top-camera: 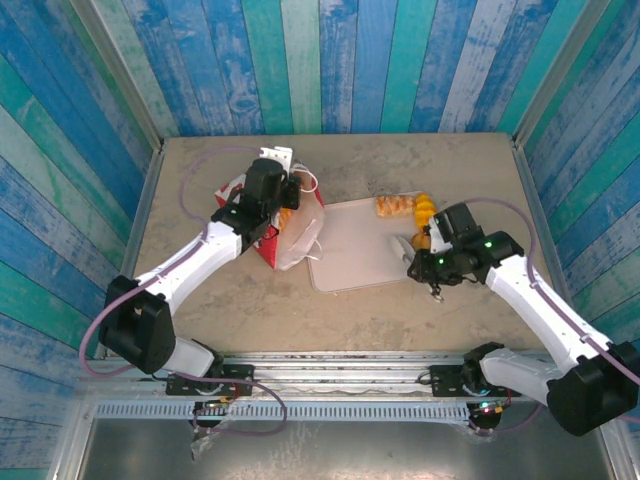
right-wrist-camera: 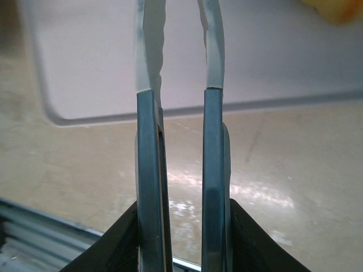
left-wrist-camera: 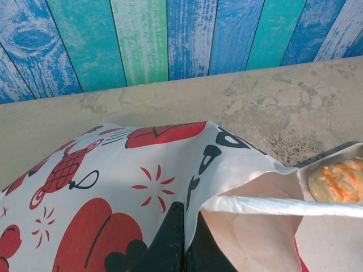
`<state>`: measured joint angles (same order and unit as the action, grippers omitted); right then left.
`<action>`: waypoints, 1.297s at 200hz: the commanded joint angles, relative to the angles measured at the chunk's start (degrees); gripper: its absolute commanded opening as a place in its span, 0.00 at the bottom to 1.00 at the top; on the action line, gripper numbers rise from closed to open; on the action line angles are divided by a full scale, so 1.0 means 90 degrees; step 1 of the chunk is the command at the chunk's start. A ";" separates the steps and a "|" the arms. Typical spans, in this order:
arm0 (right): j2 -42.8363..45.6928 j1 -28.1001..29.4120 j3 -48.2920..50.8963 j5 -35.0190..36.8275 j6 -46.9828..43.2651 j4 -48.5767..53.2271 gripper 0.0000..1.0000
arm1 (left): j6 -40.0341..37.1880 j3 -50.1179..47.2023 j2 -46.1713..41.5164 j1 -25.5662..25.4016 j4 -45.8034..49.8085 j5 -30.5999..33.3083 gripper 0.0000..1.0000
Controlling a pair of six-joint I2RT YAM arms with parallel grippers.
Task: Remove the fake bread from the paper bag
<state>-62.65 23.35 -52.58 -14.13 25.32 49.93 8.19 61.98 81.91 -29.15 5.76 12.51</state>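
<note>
Left gripper [left-wrist-camera: 184, 226] pinched shut on the rim of the paper bag [top-camera: 293, 240], which sits left of centre in the top view, just beside the tray [top-camera: 355, 262]. Fake bread [top-camera: 396, 207]: several pieces lie in the tray's upper right corner. Right gripper [right-wrist-camera: 178, 51]: jaws narrowly parted, a pair of tongs between them, at the tray's right edge.

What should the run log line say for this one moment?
left claw: shut on paper bag rim | right claw: slightly open, holding tongs, over tray | fake bread: some pieces on tray
</note>
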 commanded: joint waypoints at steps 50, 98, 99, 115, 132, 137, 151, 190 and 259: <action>-0.0123 0.1345 -0.1509 -0.0604 0.0158 -0.0598 0.39 | -0.0217 0.0284 -0.0121 -0.0014 -0.0033 0.0006 0.03; -0.1247 0.2114 -0.1977 -0.0948 0.0469 -0.1414 0.39 | -0.0079 0.0212 -0.0068 -0.0014 -0.0195 -0.0003 0.03; -0.1269 0.2123 -0.1978 -0.0958 0.0478 -0.1445 0.39 | -0.0075 0.0213 -0.0063 -0.0014 -0.0198 -0.0008 0.03; -0.1621 0.2140 -0.2004 -0.1042 0.0579 -0.1739 0.39 | -0.0056 0.0204 -0.0077 -0.0014 -0.0203 -0.0003 0.03; -0.2004 0.2141 -0.2140 -0.0963 0.0669 -0.1895 0.41 | -0.0031 0.0137 -0.0123 -0.0013 -0.0276 -0.0010 0.03; -0.2076 0.2141 -0.2169 -0.0950 0.0690 -0.1953 0.42 | -0.0014 0.0121 -0.0134 -0.0013 -0.0300 -0.0011 0.03; -0.2328 0.2133 -0.2274 -0.0807 0.0827 -0.2140 0.45 | 0.0003 0.0087 -0.0158 -0.0008 -0.0364 -0.0031 0.03; -0.2935 0.2116 -0.2633 -0.0662 0.1060 -0.2475 0.50 | 0.0038 0.0089 -0.0143 -0.0012 -0.0372 -0.0108 0.03; -0.3669 0.2084 -0.3126 -0.0503 0.1243 -0.2619 0.58 | 0.0063 0.0028 -0.0234 -0.0014 -0.0431 -0.0213 0.03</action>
<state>-94.52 42.24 -78.15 -19.68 35.57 27.99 7.79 62.30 81.91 -29.15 6.00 11.62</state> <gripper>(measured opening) 0.574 0.048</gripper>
